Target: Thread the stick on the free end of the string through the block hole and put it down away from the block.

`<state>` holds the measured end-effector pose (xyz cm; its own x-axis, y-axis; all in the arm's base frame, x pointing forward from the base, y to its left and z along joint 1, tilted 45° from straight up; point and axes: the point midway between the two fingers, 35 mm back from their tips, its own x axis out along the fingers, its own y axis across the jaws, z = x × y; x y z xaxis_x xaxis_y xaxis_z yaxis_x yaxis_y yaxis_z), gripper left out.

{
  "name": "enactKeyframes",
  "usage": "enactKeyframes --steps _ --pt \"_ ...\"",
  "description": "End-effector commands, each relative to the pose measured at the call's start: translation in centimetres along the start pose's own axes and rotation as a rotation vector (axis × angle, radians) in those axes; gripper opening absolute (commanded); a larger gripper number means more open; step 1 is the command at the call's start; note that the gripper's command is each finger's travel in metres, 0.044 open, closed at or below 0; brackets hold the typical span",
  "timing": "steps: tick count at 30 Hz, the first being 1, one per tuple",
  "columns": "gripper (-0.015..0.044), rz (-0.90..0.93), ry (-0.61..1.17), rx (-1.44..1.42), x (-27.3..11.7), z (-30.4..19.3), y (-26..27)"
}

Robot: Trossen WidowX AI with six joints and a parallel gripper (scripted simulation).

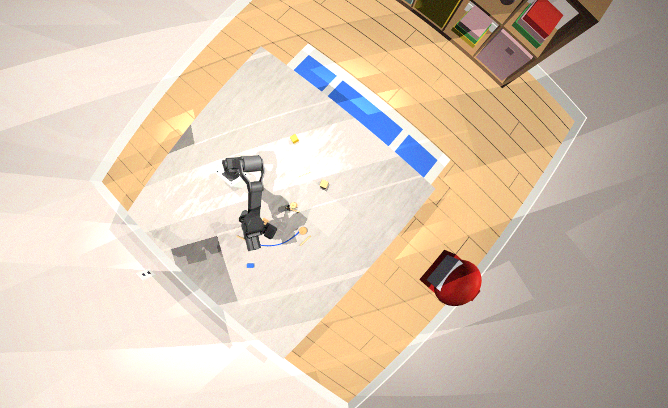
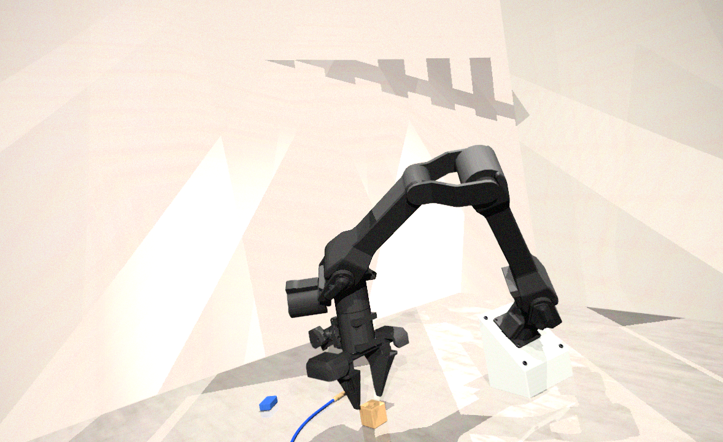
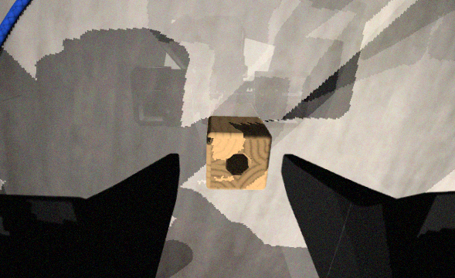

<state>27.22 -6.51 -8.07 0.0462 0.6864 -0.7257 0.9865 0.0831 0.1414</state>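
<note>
The wooden block [image 1: 266, 221] [image 2: 373, 414] [image 3: 256, 154] stands on the table with a round hole in its upward face. My gripper [image 2: 369, 401] [image 3: 231, 162] is part open and points down, its fingertips low and close to the block. In the wrist view the block shows between the fingertips. Nothing is held. The stick [image 1: 240, 237] [image 2: 339, 395] lies on the table behind the near finger in the exterior view, partly hidden. The blue string [image 1: 280, 243] [image 2: 312, 417] curves from it to the round button [image 1: 303, 230]; it also crosses the wrist view's left edge.
A blue block [image 1: 250, 265] [image 2: 267, 403] lies beyond the string. A loose stick [image 1: 304, 240] lies beside the button. A small round piece [image 1: 293, 205], a yellow cube [image 1: 295, 138] and a yellowish cube [image 1: 324, 185] are farther off. The white arm base [image 2: 518, 373] stands right in the exterior view.
</note>
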Motion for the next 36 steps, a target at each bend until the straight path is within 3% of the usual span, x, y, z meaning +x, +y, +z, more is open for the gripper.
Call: enactKeyframes --steps 1,14,20,26,28,36 --pt "0.0244 -0.002 0.011 0.013 0.89 -0.08 -0.25" --pt "0.0244 -0.002 0.013 0.013 1.76 -0.15 -0.31" --pt "0.0087 -0.004 0.006 0.004 1.58 -0.13 -0.25" --pt "0.0047 -0.004 0.006 0.004 1.58 -0.13 -0.25" --pt "0.0 -0.004 0.006 0.004 1.58 -0.13 -0.25" --pt "0.0 -0.004 0.006 0.004 1.29 -0.12 -0.25"
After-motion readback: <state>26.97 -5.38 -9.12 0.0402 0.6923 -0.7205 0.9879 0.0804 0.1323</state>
